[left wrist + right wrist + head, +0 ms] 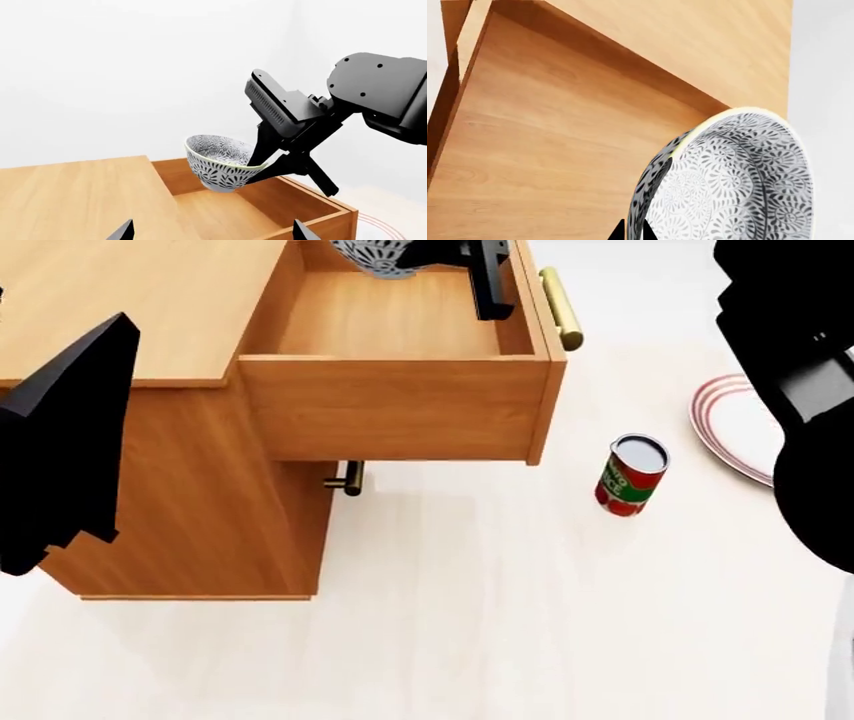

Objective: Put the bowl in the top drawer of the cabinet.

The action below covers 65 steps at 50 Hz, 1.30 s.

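1. Seen from the left wrist, the right gripper pinches the rim of the speckled bowl, one finger inside and one outside. We see the bowl hanging tilted above the open top drawer of the cabinet, clear of its floor, near the back edge where the cabinet top begins. Only the two finger tips of the left gripper show, spread wide apart with nothing between them.

2. From the head view, we find the bowl at the frame's upper edge over the drawer's far end, the right gripper's fingers beside it toward the brass bar handle. The drawer's wooden floor lies straight below. A tomato can and a red-rimmed plate sit on the floor, well apart from the cabinet.

3. From the right wrist, we look past the bowl onto bare drawer floor; we judge a straight descent should seat it inside.
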Available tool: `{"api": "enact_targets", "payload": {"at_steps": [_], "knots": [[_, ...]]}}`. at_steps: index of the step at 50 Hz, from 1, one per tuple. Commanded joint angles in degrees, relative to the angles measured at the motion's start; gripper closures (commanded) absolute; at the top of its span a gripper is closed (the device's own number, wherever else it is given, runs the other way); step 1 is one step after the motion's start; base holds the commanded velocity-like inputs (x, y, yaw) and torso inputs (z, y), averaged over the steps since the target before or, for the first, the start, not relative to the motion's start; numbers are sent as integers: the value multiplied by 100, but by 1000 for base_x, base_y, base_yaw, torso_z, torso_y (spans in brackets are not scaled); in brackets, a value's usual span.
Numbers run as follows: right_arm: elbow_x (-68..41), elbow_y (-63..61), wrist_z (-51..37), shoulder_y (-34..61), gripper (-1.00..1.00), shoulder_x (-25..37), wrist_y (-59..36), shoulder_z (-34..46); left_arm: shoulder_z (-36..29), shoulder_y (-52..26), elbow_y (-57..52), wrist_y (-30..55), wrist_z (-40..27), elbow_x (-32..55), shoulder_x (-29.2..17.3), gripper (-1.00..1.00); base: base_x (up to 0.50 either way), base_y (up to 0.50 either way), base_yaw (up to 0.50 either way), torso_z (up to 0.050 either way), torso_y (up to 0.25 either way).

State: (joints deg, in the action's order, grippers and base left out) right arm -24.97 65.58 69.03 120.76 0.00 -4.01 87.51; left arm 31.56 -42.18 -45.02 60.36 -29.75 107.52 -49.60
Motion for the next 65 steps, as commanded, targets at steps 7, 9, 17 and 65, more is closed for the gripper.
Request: {"api": "enact_targets", "payload": {"at_steps": [7, 9, 17, 65], "knots": [[80, -37, 42, 4, 100, 0, -72, -43, -26, -194, -47, -100, -102, 184, -277, -100, 0, 0, 0, 0, -126], [85, -41, 66, 2, 100, 0, -88, -42, -32, -204, -50, -101, -97, 179, -284, -100, 0, 0, 0, 0, -126], [129, -21, 111, -19, 100, 0, -124, -42, -93, -267, -55, -114, -79, 143, -295, -100, 0, 0, 0, 0, -126], [-41, 28, 271, 159, -100, 0, -167, -74, 1, -195, -61, -221, -89, 265, -371, -100, 0, 0, 0, 0, -40]]}}
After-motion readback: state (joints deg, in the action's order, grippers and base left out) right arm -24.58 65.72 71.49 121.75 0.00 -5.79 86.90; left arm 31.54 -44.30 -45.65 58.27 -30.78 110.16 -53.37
